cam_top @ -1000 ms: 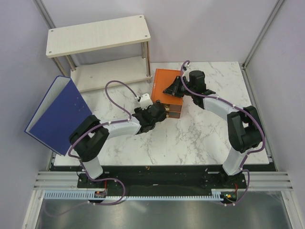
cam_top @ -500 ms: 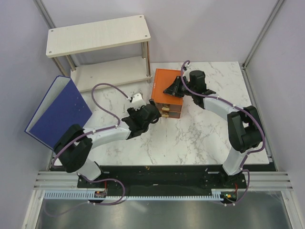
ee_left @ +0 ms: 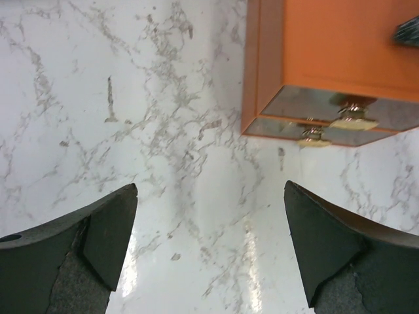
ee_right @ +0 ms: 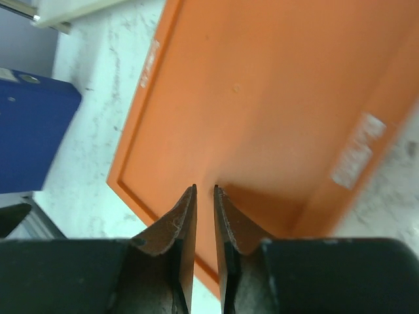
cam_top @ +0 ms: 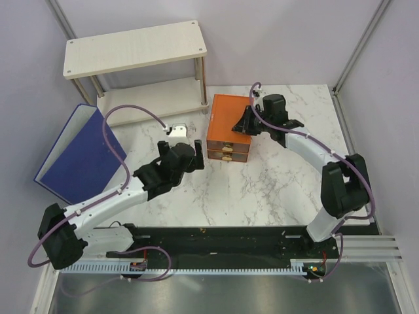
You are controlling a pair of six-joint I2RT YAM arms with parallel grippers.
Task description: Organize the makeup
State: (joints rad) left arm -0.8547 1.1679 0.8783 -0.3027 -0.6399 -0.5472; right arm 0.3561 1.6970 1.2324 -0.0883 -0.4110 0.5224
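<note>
While my clenched, empty right end effector presses the orange drawer box near the bench's far edge, my left end effector hangs released. The drawers are shut, so stowing seems done and I'd withdraw next.

Left hand gapes wide, right hand nearly closed.

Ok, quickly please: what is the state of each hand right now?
Left hand: open, holding nothing.
Right hand: closed, holding nothing, its tips over the top of the orange box.
</note>
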